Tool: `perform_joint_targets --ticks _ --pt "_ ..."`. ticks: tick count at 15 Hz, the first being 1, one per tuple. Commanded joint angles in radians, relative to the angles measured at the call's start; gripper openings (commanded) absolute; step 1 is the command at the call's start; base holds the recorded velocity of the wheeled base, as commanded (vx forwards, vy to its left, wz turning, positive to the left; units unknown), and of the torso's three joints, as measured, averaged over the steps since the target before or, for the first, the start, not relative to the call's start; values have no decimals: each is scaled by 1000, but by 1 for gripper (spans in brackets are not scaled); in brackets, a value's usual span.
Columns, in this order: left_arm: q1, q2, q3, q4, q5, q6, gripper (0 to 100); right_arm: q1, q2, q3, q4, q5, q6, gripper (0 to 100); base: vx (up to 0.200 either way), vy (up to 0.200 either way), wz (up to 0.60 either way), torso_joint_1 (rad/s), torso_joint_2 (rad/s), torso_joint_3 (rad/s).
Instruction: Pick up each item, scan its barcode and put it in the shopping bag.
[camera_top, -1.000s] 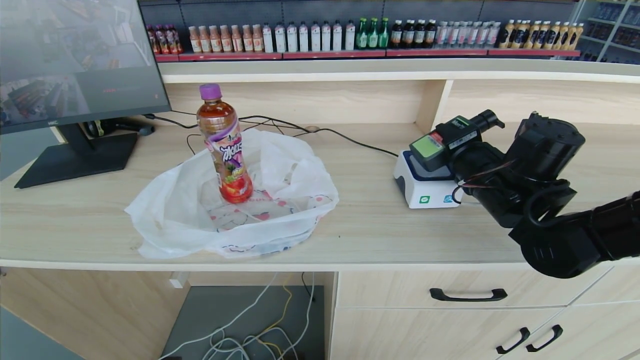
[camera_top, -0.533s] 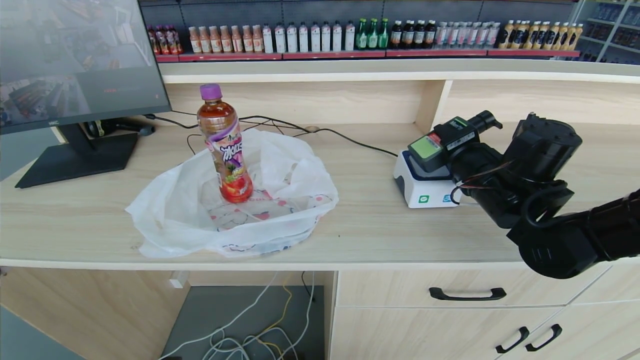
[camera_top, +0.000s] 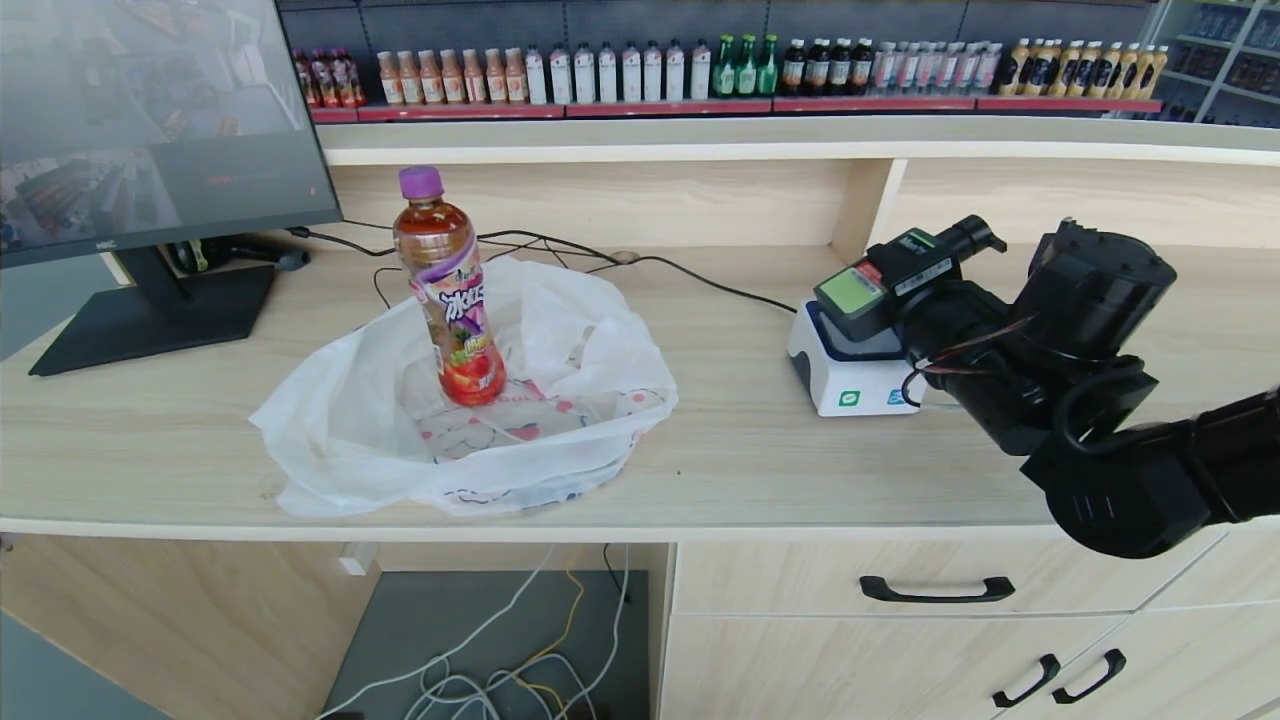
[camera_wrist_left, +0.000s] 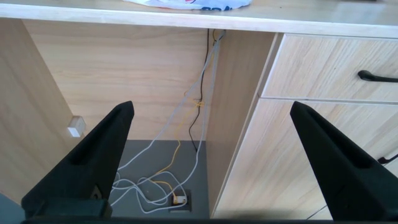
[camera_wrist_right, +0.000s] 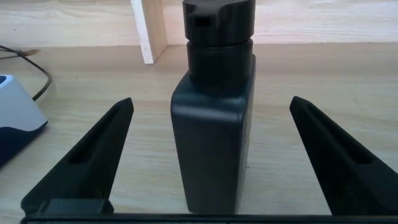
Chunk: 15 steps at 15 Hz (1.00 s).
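- Though black bottle is between its fingers right by scanner, right gripper is open, not clamped.
- Seeing left gripper spread wide, in front of counter.

Light wood counter fronts a bottle-stocked shelf.

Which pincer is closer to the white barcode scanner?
Right. The right pincer, with a black bottle, is just beside the barcode scanner; the left pincer hangs open in front of the counter.
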Motion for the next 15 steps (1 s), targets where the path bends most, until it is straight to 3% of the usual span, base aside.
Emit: perform_joint_targets --ticks 1,6,15 --pt "0 0 0 0 0 0 100 -2 3 -35 28 -1 11 100 0 0 0 0 0 0" --pt "0 0 0 0 -1 0 100 -16 35 -122 96 -1 14 100 0 0 0 0 0 0" --pt "0 0 0 0 -1 0 100 -39 67 -154 105 1 14 100 0 0 0 0 0 0"
